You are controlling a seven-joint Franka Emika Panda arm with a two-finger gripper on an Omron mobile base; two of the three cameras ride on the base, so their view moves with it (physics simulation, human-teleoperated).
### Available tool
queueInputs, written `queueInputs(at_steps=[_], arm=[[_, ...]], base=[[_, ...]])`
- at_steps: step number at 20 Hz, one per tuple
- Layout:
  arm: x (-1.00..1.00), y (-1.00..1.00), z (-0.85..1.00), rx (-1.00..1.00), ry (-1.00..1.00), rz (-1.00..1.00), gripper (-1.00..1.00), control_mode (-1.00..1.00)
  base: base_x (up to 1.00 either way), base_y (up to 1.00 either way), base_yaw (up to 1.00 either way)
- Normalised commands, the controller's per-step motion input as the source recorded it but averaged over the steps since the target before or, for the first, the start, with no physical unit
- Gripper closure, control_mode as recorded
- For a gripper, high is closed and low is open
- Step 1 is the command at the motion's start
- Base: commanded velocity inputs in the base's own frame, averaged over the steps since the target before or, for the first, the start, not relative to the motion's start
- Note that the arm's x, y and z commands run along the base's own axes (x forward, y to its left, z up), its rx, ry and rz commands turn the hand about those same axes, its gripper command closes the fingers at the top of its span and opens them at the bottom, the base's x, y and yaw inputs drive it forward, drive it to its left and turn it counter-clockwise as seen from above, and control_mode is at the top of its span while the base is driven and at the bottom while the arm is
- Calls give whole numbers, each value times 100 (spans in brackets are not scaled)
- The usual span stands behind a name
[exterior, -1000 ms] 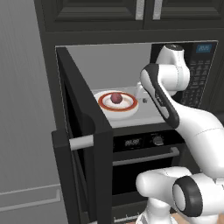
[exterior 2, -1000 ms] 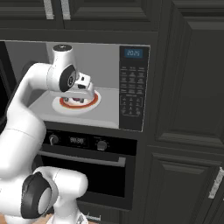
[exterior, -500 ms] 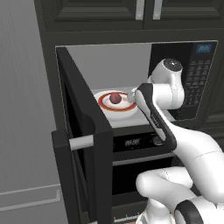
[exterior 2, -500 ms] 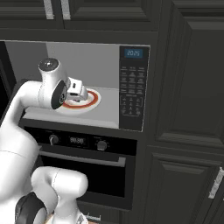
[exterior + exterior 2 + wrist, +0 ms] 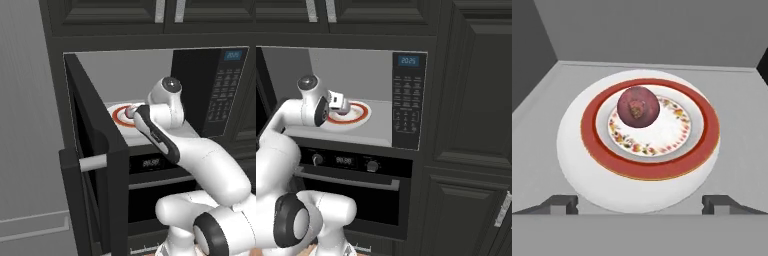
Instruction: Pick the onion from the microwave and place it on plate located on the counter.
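The onion (image 5: 638, 106), a dark red-purple ball, rests in the middle of a white plate with a red-orange ring (image 5: 592, 145) on the pale grey floor of the microwave (image 5: 220, 90). My gripper (image 5: 640, 205) is open and level with the near edge of that plate, its dark fingertips (image 5: 559, 204) spread wide, with the onion a short way ahead and nothing between them. In the base views my hand (image 5: 336, 102) is inside the cavity over the ringed plate (image 5: 358, 114) and covers the onion. The pale grey-white plate and the counter are out of view.
The microwave door (image 5: 95, 150) stands open to the left with its silver bar handle (image 5: 92, 162) pointing outward. A black oven (image 5: 346, 161) with knobs and a clock sits right below. The keypad panel (image 5: 406, 100) and dark cabinets (image 5: 471, 125) flank the right.
My arm has dropped and reached deeper into the microwave, bringing the hand from beside the ringed plate to its near edge. The onion has not moved.
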Motion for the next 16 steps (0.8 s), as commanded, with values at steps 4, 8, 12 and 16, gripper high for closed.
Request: queueInputs(at_steps=[4, 8, 12, 16], arm=[[57, 5, 0, 0, 0, 0, -100, -100], [52, 0, -4, 0, 0, 0, -100, -100], [32, 0, -34, 0, 0, 0, -100, -100], [37, 8, -9, 0, 0, 0, -100, -100]], base=[[0, 0, 0], [0, 0, 0], [0, 0, 0], [0, 0, 0]])
